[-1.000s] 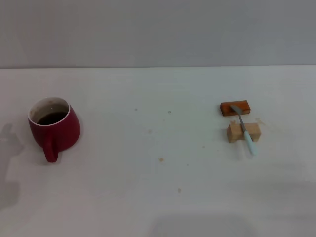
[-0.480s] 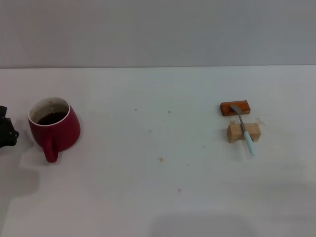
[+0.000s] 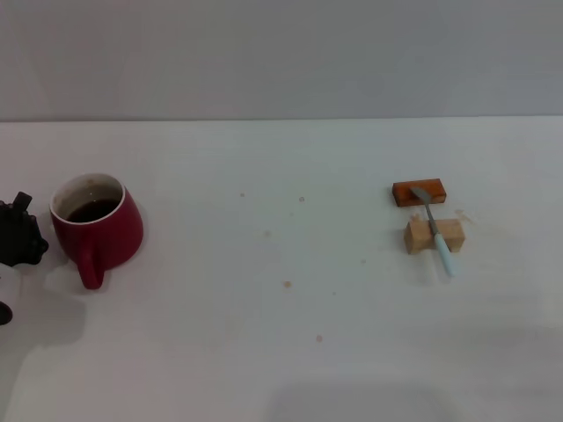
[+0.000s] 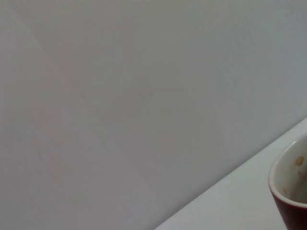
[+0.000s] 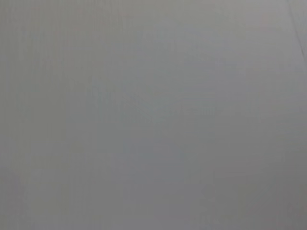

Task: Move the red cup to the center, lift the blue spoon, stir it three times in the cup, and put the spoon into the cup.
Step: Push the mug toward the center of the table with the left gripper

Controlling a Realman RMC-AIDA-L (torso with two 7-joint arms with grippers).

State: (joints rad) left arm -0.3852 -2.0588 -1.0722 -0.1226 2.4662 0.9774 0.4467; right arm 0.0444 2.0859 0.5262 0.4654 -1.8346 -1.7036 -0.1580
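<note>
The red cup (image 3: 97, 229) stands at the table's left, holding dark liquid, its handle turned toward me. Its rim and dark red side (image 4: 290, 191) also show in the left wrist view. My left gripper (image 3: 19, 232) is a black shape at the left edge, just left of the cup and not visibly touching it. The blue spoon (image 3: 435, 229) lies at the right, its grey bowl on an orange-brown block (image 3: 419, 192) and its pale handle across a tan wooden block (image 3: 433, 235). My right gripper is out of view.
The white table (image 3: 281, 334) runs back to a grey wall. A few small brown specks (image 3: 287, 284) dot its middle. The right wrist view shows only plain grey.
My left gripper has come in from the left edge and moved right toward the cup. Cup, spoon and blocks have not moved.
</note>
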